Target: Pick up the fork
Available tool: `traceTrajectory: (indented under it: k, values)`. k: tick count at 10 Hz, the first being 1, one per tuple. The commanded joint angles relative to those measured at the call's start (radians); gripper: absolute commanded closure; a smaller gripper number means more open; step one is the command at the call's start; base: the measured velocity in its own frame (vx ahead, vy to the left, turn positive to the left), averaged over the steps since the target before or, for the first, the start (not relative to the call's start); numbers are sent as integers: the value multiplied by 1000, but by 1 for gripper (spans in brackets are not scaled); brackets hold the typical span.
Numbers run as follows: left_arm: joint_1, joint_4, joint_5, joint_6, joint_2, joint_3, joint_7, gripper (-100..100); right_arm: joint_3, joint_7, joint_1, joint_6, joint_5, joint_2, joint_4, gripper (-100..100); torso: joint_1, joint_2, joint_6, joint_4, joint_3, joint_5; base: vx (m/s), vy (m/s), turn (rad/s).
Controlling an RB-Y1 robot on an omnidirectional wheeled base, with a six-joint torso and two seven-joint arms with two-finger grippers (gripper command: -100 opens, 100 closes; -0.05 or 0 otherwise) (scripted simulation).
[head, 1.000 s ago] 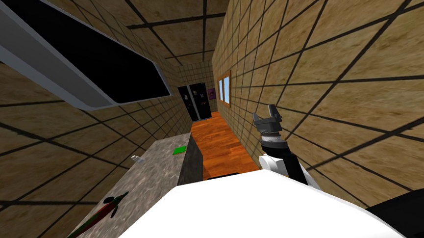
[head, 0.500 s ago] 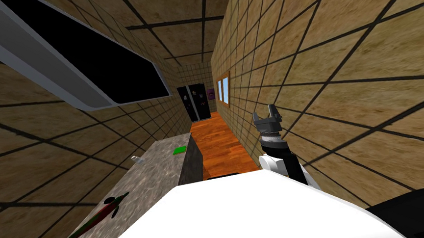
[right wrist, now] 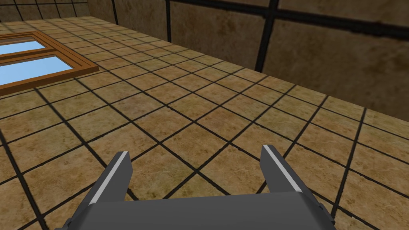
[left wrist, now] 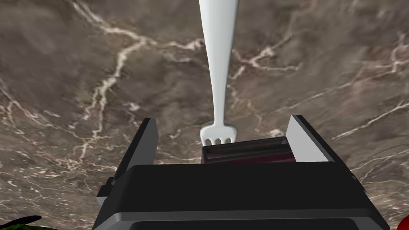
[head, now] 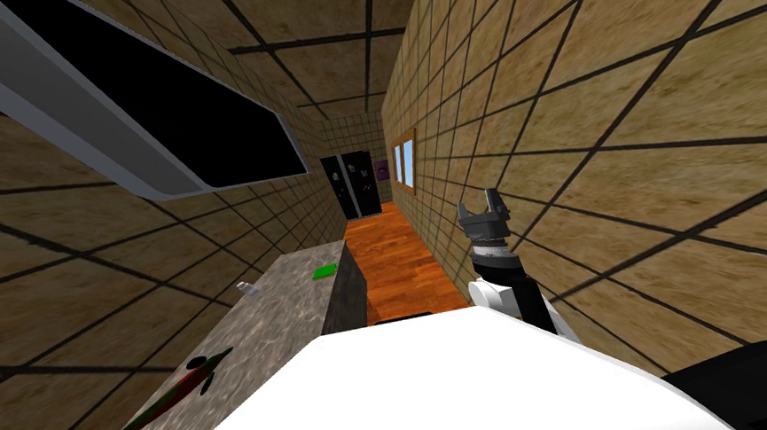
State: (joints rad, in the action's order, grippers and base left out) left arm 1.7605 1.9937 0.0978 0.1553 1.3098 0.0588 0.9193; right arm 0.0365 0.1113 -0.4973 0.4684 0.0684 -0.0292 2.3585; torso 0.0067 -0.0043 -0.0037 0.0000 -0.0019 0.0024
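Two thin grey fingers of my left gripper (left wrist: 222, 121) stand wide apart, gripping nothing. Between them, touching neither, a plain white fork (left wrist: 219, 72) lies on a brown-grey marbled stone countertop (left wrist: 80, 80). Its long axis runs in line with my fingers. The short tines point back at the gripper's dark body, and the slim handle stretches straight away past the fingertips, widening as it goes. On the countertop, the head view shows a long red and green thing (head: 169, 398), a small flat green item (head: 324, 272) and a small whitish object (head: 245, 287). My right gripper (head: 484, 208) is raised beside the brown tiled wall (head: 629, 111), its fingers open and empty.
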Motion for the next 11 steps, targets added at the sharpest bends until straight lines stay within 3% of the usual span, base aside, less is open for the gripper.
traceTrajectory:
  k: [1,2,6,7,8,11]
  values:
    - [0,0,0,0,0,0,0,-100,0,0,0,0,0,0,0,0,0,0,0,0,0,0,0,0,0]
    - [-2,-1,0,1,-1,-2,-2,100,0,0,0,0,0,0,0,0,0,0,0,0,0,0,0,0,0]
    - [-1,-1,0,1,-1,-2,-1,100,0,0,0,0,0,0,0,0,5,2,0,1,2,4,0,0,0]
    - [-1,-1,0,1,-1,-2,-1,0,0,0,0,0,0,0,0,0,6,2,0,1,2,4,0,0,0]
    - [29,16,-2,0,5,23,8,100,0,0,0,0,0,0,0,0,6,3,0,1,2,4,-7,6,-7]
    - [88,48,-7,-2,12,69,25,100,0,0,0,0,0,0,0,0,5,3,0,1,2,3,-9,10,-7]
